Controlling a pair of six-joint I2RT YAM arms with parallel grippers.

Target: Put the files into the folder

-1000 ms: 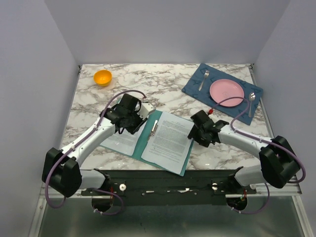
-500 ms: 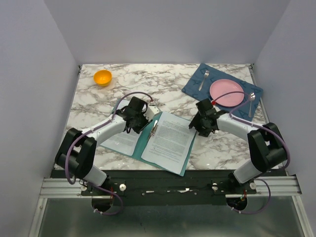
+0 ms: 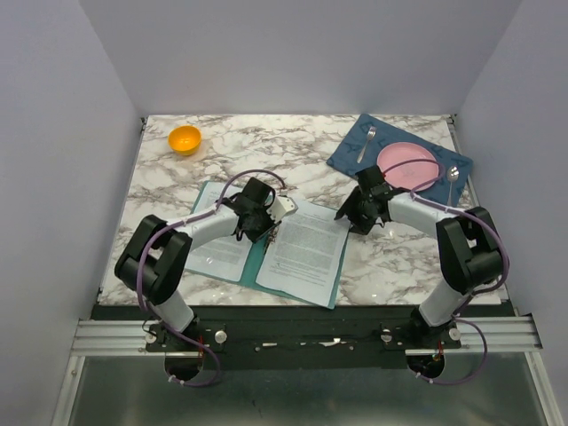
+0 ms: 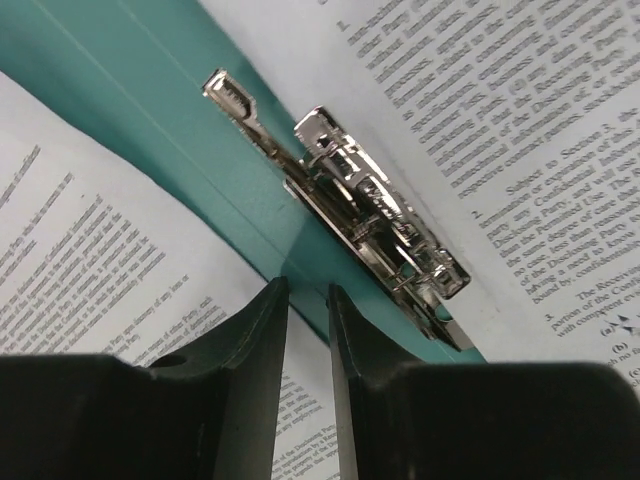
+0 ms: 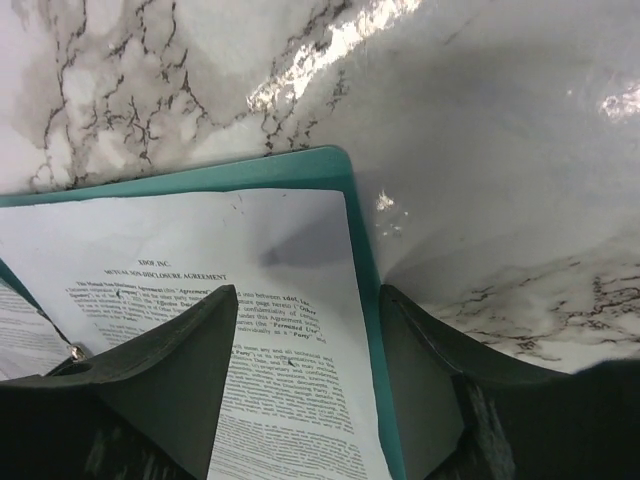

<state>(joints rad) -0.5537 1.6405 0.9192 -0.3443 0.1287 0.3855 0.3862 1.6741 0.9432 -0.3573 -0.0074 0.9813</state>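
The left fingers [image 4: 250,340] stand nearly together, with a thin slit between them and nothing in it. Just beyond their tips lies the metal clip [image 4: 370,210] of the open teal folder [image 4: 120,80], with printed files [image 4: 90,250] on either side. The right fingers [image 5: 190,350] are spread wide and empty over the folder's corner on the marble counter [image 5: 500,150].

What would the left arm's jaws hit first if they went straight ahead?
Probably the folder, on its bare green strip between the files, just short of the metal clip; depth is unclear.
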